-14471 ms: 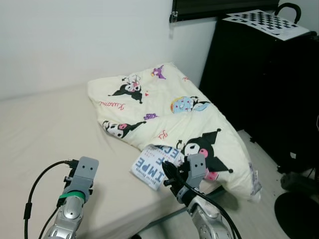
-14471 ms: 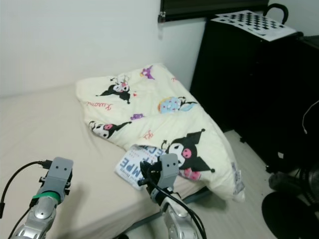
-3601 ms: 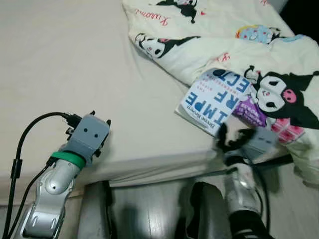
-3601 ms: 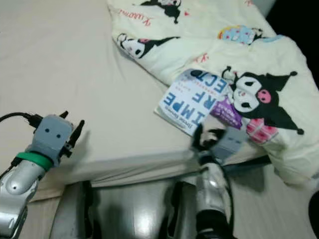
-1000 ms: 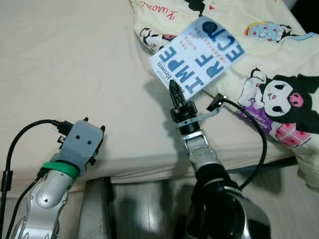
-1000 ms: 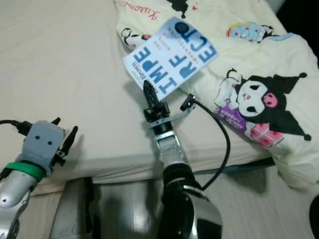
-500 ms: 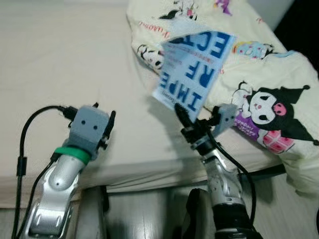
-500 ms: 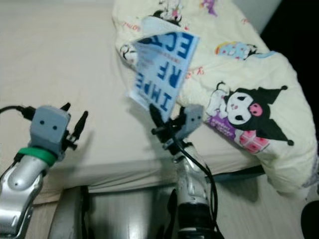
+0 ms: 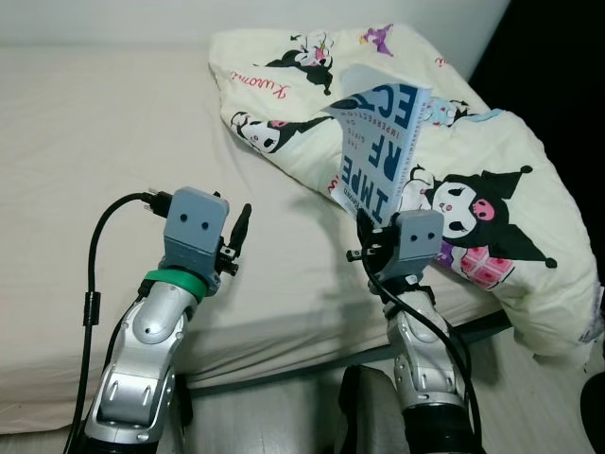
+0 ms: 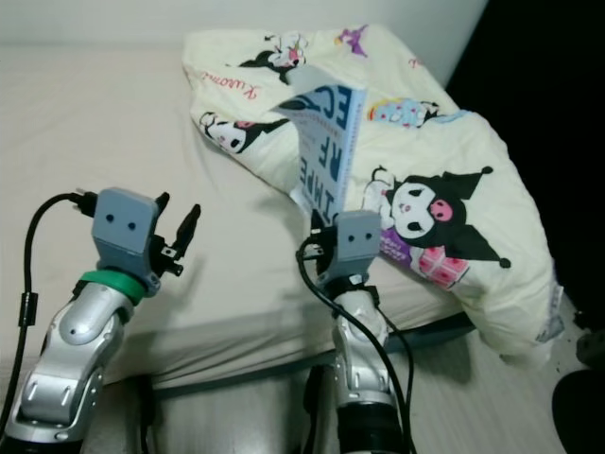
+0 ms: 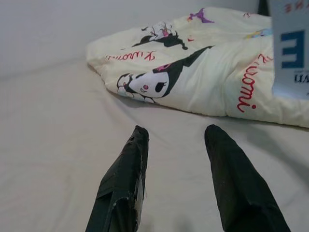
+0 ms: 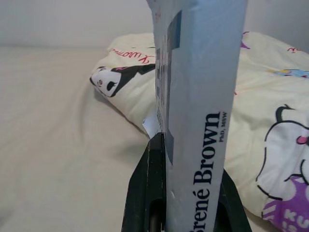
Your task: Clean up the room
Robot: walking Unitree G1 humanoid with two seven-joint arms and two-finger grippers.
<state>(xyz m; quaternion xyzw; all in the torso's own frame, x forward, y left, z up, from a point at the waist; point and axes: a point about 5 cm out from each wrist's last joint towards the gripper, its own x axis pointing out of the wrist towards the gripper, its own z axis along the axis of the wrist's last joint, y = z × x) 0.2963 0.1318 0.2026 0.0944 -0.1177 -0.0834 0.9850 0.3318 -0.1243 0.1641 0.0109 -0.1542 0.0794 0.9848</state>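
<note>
A: What is held at this moment, and by which arm?

B: A pale blue paperback book with large dark blue lettering (image 9: pixel 378 142) is clamped at its lower edge between the two black fingers of the right gripper (image 9: pixel 364 222). In the right wrist view the spine (image 12: pixel 200 111) is seen pinched between both fingers (image 12: pixel 145 193), with the author's name printed along it.

A: What has been altered in the last second?

B: A second ago the book was tilted with its cover facing the head camera, higher over the beige mattress (image 9: pixel 85 151). It has since been turned nearly upright and lowered, but it is still carried clear of the mattress, in front of the cream quilt printed with black cartoon characters (image 9: pixel 473 142).

A: And the other arm?

B: The left gripper (image 9: pixel 236 236) is held over the bare mattress with its fingers (image 11: pixel 125 179) spread apart and nothing between them.

A: What is meant by this for the tidying?

B: The pick-up may be judged complete: the book has been freed from the bed. A proper place for it has yet to be found, and none can be made out. The crumpled quilt is left untouched. Because the book is gripped only by a narrow strip at the bottom, swinging or slipping during walking should be expected.
</note>
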